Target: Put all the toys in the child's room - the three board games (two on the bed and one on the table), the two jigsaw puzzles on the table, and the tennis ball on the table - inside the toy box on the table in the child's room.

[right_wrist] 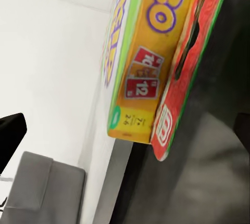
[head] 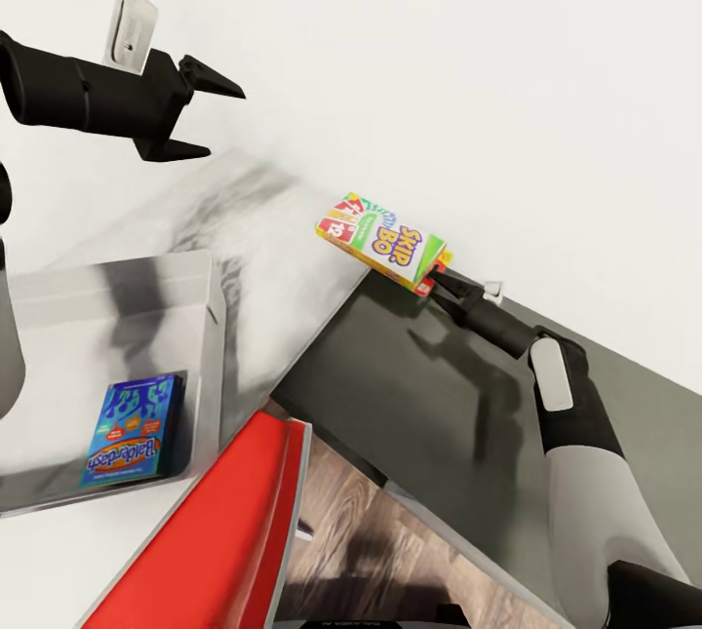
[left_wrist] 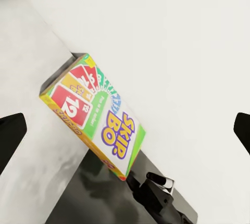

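Head view: the toy box, a shallow grey tray, sits on the pale part of the bench at the near left. Inside it lies one blue game box, flat on the tray floor near the front; the rest of the tray floor is bare. The SKIP-BO box is on the bench, at the seam where the pale top meets the dark grey corner section, close to the white wall. The right end effector is at its red end, fingers wide open, not holding it. The left end effector hangs high above the bench's far left with its two fingers spread apart and nothing between them. A red chair stands against the bench front, with wood-plank floor beside it.

Left wrist view: the SKIP-BO box shows face-on, over the pale and dark bench surfaces, the right end effector open at its lower corner. The left fingertips sit wide apart at the picture's edges.

Right wrist view: the SKIP-BO box is seen close, yellow side and red end toward the camera. Something grey lies beyond the bench's edge.
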Tool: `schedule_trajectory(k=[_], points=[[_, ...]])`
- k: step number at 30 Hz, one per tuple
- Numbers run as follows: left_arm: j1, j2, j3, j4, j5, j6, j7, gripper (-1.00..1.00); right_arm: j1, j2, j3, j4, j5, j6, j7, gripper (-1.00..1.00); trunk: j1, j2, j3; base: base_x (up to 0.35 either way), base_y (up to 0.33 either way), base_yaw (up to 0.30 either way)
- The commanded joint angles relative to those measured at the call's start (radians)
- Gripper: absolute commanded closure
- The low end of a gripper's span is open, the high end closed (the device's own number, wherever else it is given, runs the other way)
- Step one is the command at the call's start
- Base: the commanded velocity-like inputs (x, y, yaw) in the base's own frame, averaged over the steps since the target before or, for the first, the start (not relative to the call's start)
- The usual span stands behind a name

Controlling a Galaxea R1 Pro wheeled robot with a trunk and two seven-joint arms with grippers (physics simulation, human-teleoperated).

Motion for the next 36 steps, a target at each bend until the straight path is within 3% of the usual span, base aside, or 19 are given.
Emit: schedule_trajectory(k=[1,7,17,28,36], points=[[-0.001,0.000,-0.001,0.000,0.005,0.008,0.006,-1.00,0.001,0.001,-0.008,-0.001,0.000,0.002,0.004,-1.00,0.000,0.000,-0.001,0.000,0.000,0.010],[0.000,0.000,-0.004,0.000,0.005,0.008,0.006,-1.00,0.004,0.002,-0.067,-0.001,-0.002,-0.063,0.008,-1.00,0.000,0.000,-0.001,0.000,0.000,0.004],[-0.003,-0.001,-0.005,0.000,0.005,0.009,0.004,-1.00,0.003,0.001,-0.083,0.000,-0.003,-0.143,0.016,-1.00,0.000,0.000,-0.001,0.000,0.000,0.000],[-0.002,-0.001,-0.005,0.000,0.005,0.010,0.004,-1.00,0.002,0.000,-0.086,0.001,-0.002,-0.150,0.005,-1.00,0.000,0.000,0.001,0.000,0.000,0.101],[-0.002,-0.001,-0.005,0.000,0.005,0.010,0.004,-1.00,0.001,0.001,-0.135,0.014,-0.002,-0.148,-0.044,-1.00,0.000,0.000,0.002,0.000,0.000,0.032]])
